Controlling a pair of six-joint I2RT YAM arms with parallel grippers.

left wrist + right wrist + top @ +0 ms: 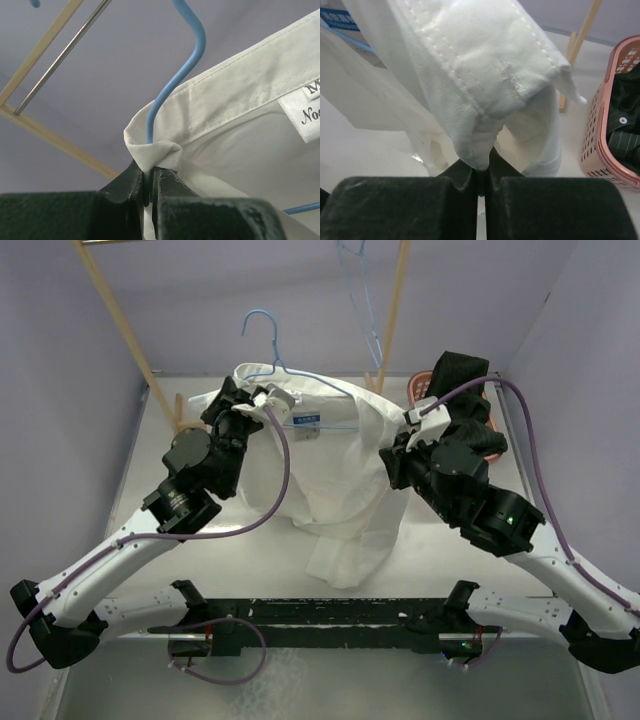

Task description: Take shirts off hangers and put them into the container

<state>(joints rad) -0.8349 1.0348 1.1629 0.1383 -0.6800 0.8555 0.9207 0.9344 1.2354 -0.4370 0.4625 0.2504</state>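
Left pincer point(148, 192) is clamped on the white shirt point(330, 470) at its collar corner, touching the blue hanger point(201, 47) wire. Right pincer point(481, 172) is pinched shut on a fold of the same shirt. The pink container point(597, 135), at two o'clock in the top view, holds the black shirt point(625, 130). The hanger seems threaded through the collar, so pulling toward the container could snag it or drag it along.

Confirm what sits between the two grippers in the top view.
The white shirt, on the hanger, fills that stretch in the top view; the left gripper and right gripper each pinch its cloth.
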